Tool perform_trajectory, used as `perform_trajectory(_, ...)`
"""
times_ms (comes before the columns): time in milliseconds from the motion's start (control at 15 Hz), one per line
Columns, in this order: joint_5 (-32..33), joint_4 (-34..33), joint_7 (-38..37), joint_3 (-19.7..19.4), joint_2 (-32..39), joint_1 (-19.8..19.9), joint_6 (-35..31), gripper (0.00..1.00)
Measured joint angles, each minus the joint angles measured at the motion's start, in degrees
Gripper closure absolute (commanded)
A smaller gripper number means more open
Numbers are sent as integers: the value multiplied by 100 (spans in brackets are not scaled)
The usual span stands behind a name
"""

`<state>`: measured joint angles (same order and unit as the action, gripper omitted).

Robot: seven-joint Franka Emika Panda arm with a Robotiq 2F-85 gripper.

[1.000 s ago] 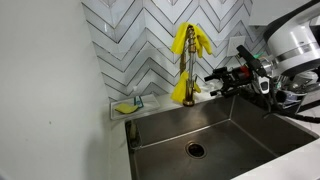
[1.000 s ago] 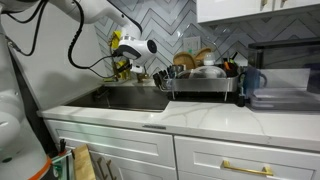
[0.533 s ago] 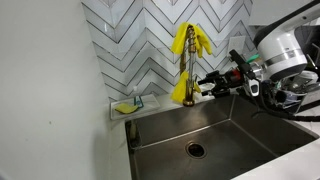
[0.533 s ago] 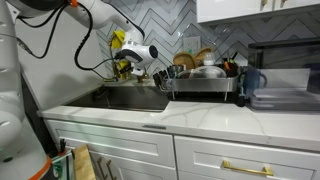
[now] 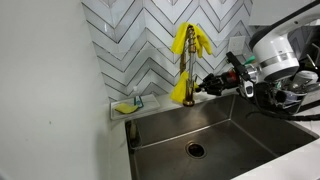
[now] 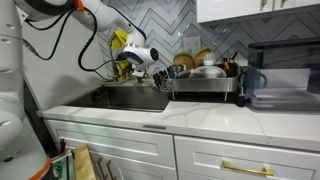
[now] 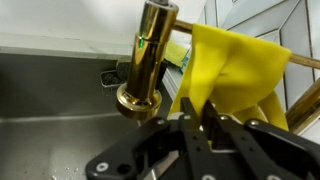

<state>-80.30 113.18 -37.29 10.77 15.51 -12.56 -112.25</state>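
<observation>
In an exterior view, at far left, a small clear tray point(image 5: 136, 100) with a yellow-green sponge point(image 5: 123, 107) sits on the back ledge, at 9 o'clock of the brass faucet point(image 5: 186, 80). The steel sink point(image 5: 230, 125) fills the bottom, with its drain point(image 5: 195, 150) at 6 o'clock of the faucet. The faucet stands upright at the sink's back edge. A yellow glove point(image 5: 190, 40) is draped over the faucet's top at 12 o'clock, hanging against the chevron tile wall point(image 5: 130, 40). The hand point(image 5: 205, 85) reaches in level from 3 o'clock, its tips just beside the faucet stem and lower than the glove. In the wrist view the faucet point(image 7: 150, 50) is at 11 o'clock of the hand point(image 7: 198, 115) and the glove point(image 7: 235, 70) at 1 o'clock, its lower edge right at the fingertips point(image 7: 187, 112). The fingers are drawn almost together with only a thin gap. The glove edge lies between them as they close on it. In an exterior view the glove point(image 6: 118, 40) shows by the arm, and a loaded dish rack point(image 6: 205, 82) stands at 3 o'clock of the sink on the white surface point(image 6: 200, 115).
</observation>
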Motion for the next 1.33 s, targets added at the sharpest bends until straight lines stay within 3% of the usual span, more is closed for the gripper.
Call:
perform_trajectory(533, 13, -75, 1, -79, -54, 31, 0, 100)
perform_trajectory(1333, 412, 140, -5, -388, -1087, 324, -12, 100)
